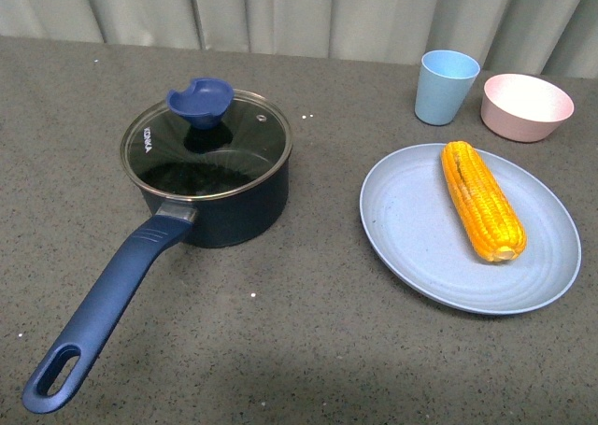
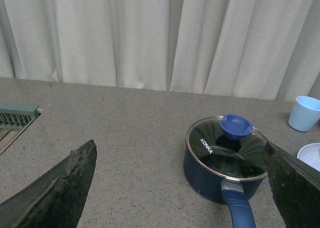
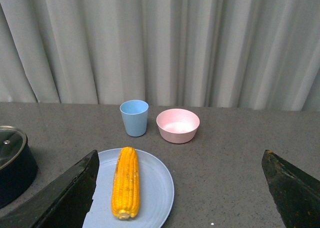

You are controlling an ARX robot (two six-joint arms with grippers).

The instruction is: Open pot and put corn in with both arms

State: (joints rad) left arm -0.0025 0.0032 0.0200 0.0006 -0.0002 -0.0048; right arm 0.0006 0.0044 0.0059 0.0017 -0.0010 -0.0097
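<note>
We count one pot, one glass lid with one blue knob, one corn cob, one pale blue plate, one light blue cup and one pink bowl.

All of it stands on a grey speckled table, and a pale pleated curtain closes the far side. In the left wrist view a green slatted grille shows at the table's edge.

The pot sits on the left half of the table with its lid on. Its long blue handle runs toward us and leftward, loop hole at the near end. The corn cob lies lengthwise on the plate, on the right half, well apart from the pot. The cup and bowl stand just beside each other behind the plate, near the curtain.

The left end effector has its two dark fingers spread wide, holding nothing. The pot stands ahead of it on the table, nearer one finger, whose tip covers a bit of the lid's rim.

The right end effector is likewise spread wide and empty. The corn cob lies ahead of it, between the fingers but closer to the finger on the pot's side, which overlaps the plate's edge. Neither end effector touches anything.
</note>
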